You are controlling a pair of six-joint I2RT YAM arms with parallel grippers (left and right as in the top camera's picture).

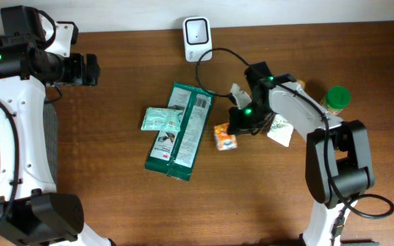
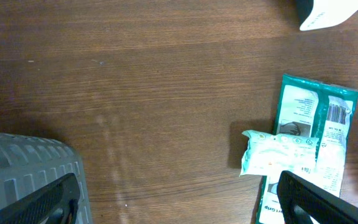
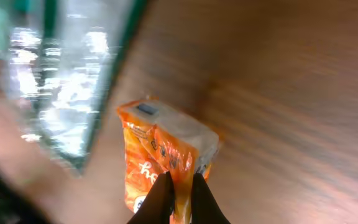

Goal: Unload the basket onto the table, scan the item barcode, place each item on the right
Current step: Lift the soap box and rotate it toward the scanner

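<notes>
The orange packet (image 1: 226, 137) sits just right of the frame's middle in the overhead view, low over the table (image 1: 115, 198) or resting on it; I cannot tell which. The right claw (image 1: 234, 128) has it: in the right wrist view the two dark fingers (image 3: 164, 198) are pinched narrow on the packet's (image 3: 166, 146) lower edge, and the pack runs up and away from the fingertips. That view is blurred, so which face carries the barcode is likely unreadable from here.

The scanner (image 1: 195, 31) stands at the top centre of the overhead frame, up and a little left of the packet and well apart from it. The coming move turns on that line: the packet must go up the frame and turn its coded face to the scanner's window. The right arm is much the nearer, and it already has the grip.

Just left of the packet lies a long green bag (image 1: 180, 130), its long axis running top to bottom with a slight lean. A pale pouch (image 1: 161, 119) overlaps its left edge. A green-lidded jar (image 1: 335, 99) stands at the right.

The left claw (image 1: 91, 68) is in the upper left, far from everything, its jaws wide and holding nothing (image 2: 178, 186).
</notes>
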